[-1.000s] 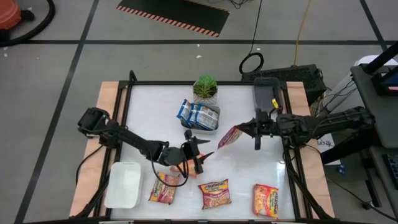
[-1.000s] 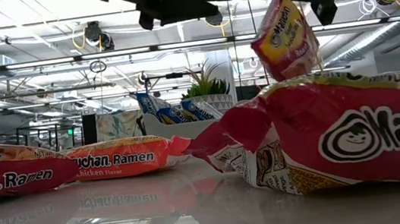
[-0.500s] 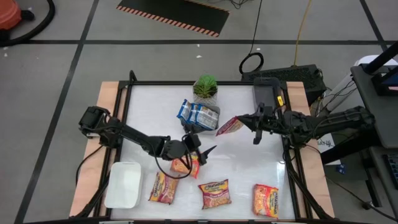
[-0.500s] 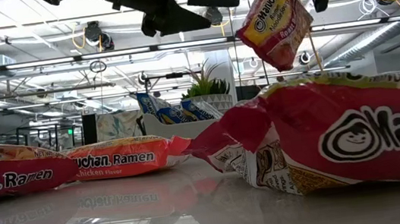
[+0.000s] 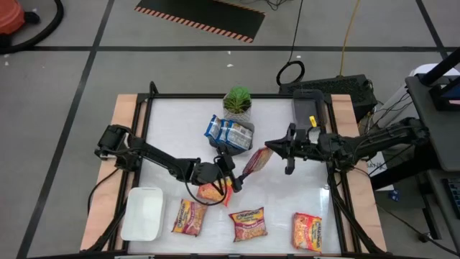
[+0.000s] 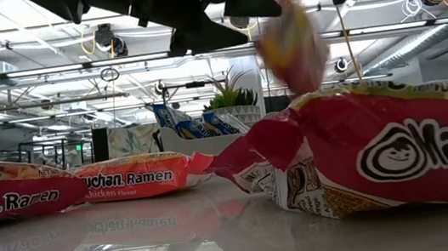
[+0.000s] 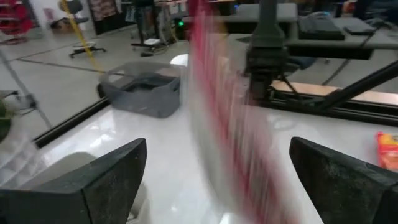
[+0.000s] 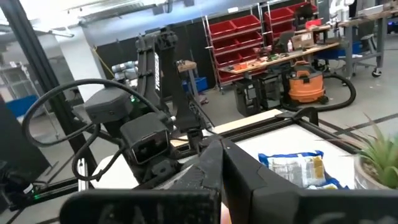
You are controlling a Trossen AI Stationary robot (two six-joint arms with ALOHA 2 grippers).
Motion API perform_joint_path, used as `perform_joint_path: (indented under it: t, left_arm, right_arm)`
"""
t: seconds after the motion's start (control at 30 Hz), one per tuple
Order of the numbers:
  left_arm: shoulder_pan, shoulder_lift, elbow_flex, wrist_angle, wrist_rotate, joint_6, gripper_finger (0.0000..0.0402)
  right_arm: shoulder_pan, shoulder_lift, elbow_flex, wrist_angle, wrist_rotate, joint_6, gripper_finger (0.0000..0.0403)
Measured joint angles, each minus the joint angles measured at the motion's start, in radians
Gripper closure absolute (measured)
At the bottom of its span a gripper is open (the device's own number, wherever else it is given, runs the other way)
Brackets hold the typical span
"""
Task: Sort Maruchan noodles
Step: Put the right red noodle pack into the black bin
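My right gripper (image 5: 275,148) is shut on a pink-red Maruchan packet (image 5: 256,162), held over the middle of the table. The packet shows as a red blur (image 7: 224,118) in the left wrist view, between the fingers of my open left gripper (image 5: 233,171). I cannot tell whether those fingers touch it. An orange-red packet (image 5: 212,191) lies flat on the table under my left gripper. Three more packets (image 5: 188,217), (image 5: 249,224), (image 5: 307,232) lie along the near edge. Blue-white packets (image 5: 228,131) lean in a grey tray at the far middle. My right gripper pinches the pink-red packet by its upper end (image 5: 267,152) between its two fingers, which come nearly level from the table's right side. The packet hangs slanting down toward my left gripper, clear of the table. In the right wrist view the shut fingers (image 8: 219,167) hide the contact.
A potted plant (image 5: 238,102) stands behind the grey tray. A white tray (image 5: 142,214) sits at the near left and a dark grey tray (image 5: 309,108) at the far right. A black frame (image 5: 147,126) borders the table.
My right gripper has carried the pink-red packet toward the table's left, up to my left gripper. The packet has swung and now hangs between the left gripper's fingers. My left gripper has shifted slightly toward the right gripper.
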Motion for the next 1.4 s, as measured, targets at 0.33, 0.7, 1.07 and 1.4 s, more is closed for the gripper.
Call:
perform_joint_path:
  t: [0.33, 0.7, 1.07, 1.4]
  left_arm:
    - [0.032, 0.001, 0.0, -0.011, 0.071, 0.011, 0.0003]
    - [0.06, 0.001, 0.0, -0.024, 0.084, -0.018, 0.0003]
    - [0.065, 0.001, 0.0, -0.033, 0.136, -0.01, 0.0003]
    - [0.075, 0.001, 0.0, -0.046, 0.136, -0.005, 0.0003]
  right_arm:
    - [0.017, 0.05, 0.027, -0.028, 0.0, -0.017, 0.0403]
    - [-0.047, 0.056, 0.027, -0.371, -0.012, 0.205, 0.0397]
    - [-0.125, 0.24, 0.026, -0.583, -0.335, 0.391, 0.0336]
    - [-0.174, 0.368, 0.026, -0.564, -0.368, 0.376, 0.0292]
